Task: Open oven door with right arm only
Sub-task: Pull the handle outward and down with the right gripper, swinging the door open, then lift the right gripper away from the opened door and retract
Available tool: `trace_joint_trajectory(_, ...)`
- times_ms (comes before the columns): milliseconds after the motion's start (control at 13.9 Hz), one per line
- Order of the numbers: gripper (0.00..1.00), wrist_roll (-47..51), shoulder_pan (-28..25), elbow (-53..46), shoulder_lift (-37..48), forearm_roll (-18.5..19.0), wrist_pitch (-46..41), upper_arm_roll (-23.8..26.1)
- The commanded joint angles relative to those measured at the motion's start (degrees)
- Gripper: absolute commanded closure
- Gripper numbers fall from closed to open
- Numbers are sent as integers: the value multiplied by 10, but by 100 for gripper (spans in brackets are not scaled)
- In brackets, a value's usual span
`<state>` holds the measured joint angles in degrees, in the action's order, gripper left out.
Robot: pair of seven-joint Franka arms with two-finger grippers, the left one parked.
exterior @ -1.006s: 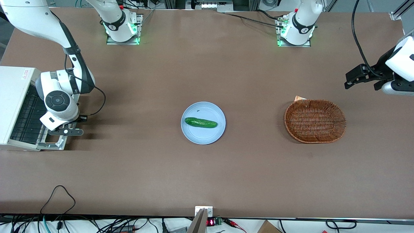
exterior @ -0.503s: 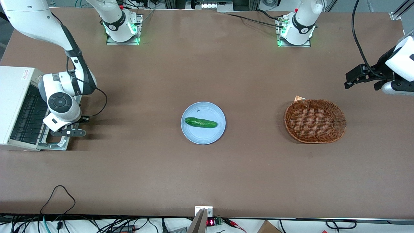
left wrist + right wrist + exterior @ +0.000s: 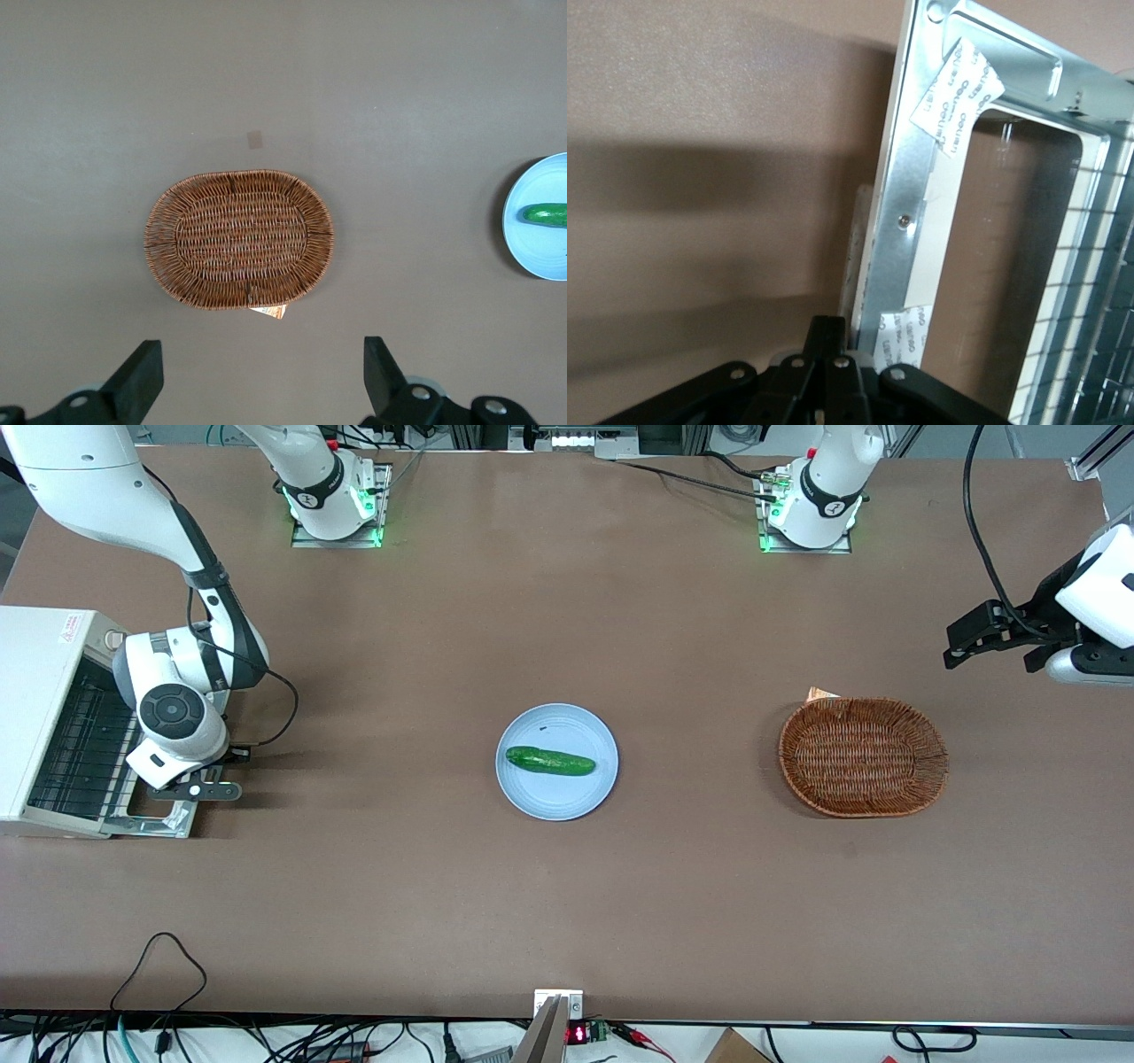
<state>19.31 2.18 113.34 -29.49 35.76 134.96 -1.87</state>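
Silver-framed oven door is only partly folded down before the oven; the gripper is moving it open at its outer edge; its fingers' state I cannot tell.

I see little readable text. White tape strips on the oven door carry repeated grey printed lettering, upside down to my wrist camera, too garbled to spell out. A small label with red print sits on top of the oven; can't read it. A red digit display sits at the worktop edge nearest the front camera, digits unreadable. The gripper is against the door's outer edge; no markings readable on it.
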Motion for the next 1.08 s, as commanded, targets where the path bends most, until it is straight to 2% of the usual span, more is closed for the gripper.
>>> trace_joint_trajectory(0, 100, -9, 21, -5, -7, 27, -12, -24)
trace_joint_trajectory(790, 100, -3, 22, -5, -19, 27, 7, -24)
trace_joint_trajectory(1006, 100, -5, 22, -5, -17, 24, 10, -6)
